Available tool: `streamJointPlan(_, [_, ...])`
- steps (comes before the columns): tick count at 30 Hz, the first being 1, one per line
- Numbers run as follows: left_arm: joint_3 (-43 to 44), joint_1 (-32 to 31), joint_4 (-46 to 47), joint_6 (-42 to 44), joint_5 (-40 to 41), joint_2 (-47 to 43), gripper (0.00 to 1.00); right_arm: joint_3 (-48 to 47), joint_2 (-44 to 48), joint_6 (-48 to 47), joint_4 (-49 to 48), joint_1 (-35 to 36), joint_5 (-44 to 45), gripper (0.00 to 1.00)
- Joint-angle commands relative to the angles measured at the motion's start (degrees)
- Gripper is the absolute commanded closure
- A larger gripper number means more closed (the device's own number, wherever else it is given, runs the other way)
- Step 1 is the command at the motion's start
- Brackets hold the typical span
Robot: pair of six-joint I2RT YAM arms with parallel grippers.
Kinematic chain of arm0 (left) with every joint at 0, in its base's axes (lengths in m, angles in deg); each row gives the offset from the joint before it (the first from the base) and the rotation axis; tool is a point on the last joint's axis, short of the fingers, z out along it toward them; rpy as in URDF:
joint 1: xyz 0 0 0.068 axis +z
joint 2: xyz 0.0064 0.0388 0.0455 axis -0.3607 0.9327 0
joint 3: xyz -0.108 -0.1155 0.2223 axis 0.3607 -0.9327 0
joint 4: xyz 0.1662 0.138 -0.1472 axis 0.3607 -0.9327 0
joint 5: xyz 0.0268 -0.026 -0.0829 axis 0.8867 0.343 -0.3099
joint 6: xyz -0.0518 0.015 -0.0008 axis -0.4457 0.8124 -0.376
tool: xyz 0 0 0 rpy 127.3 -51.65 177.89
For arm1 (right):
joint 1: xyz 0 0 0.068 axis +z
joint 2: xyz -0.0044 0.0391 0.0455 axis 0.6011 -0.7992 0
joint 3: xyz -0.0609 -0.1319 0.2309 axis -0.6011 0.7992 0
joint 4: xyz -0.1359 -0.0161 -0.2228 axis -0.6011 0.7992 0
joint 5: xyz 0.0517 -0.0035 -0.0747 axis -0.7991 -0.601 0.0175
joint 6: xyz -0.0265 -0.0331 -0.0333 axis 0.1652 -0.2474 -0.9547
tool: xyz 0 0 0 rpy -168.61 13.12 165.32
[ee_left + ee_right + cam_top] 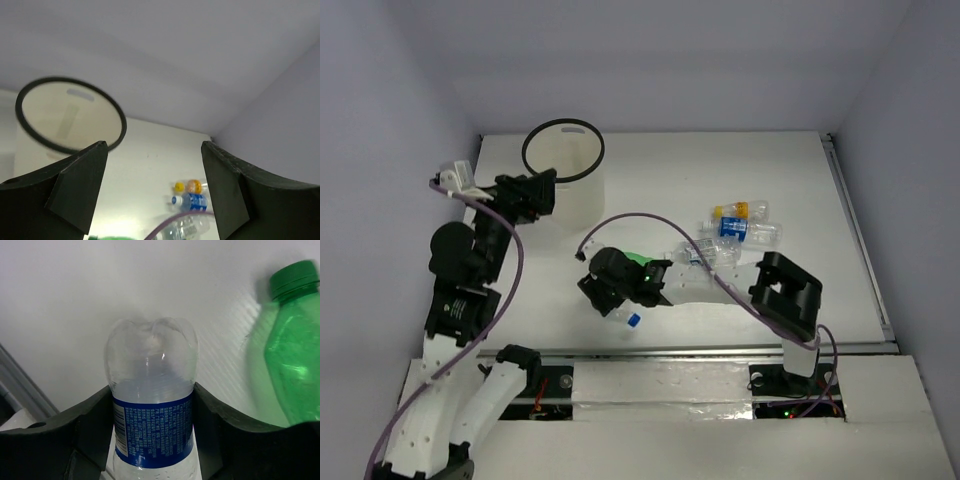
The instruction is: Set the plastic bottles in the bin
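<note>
In the right wrist view a clear bottle with a blue label (pixel 152 410) sits between the jaws of my right gripper (pixel 152 390), and both pads press its sides. From above, its blue cap (pixel 633 320) sticks out below my right gripper (pixel 612 296) at the table's middle front. A green bottle (pixel 292 355) lies just beside it, also seen from above as the green bottle (pixel 638 262). More clear bottles (pixel 738 226) lie to the right. My left gripper (pixel 532 196) is open and empty next to the translucent bin (pixel 582 190).
The left wrist view looks past the bin's black rim (pixel 70 80) towards a bottle with a blue label (pixel 194 201) and a yellow-capped one with an orange label (pixel 194 186) near the back right corner. A purple cable (pixel 650 218) loops over the table.
</note>
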Motion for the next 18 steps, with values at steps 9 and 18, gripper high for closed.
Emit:
streamJointPlan(9, [-16.80, 0.48, -8.37, -3.39, 3.03, -20.39, 0.29, -13.87, 20.58, -4.83, 0.96, -4.98, 12.02, 0.56])
streamJointPlan(18, [-30.67, 0.48, -6.45, -14.10, -5.20, -26.11, 0.40, -36.86, 9.71, -2.38, -6.86, -18.87, 2.54, 0.59])
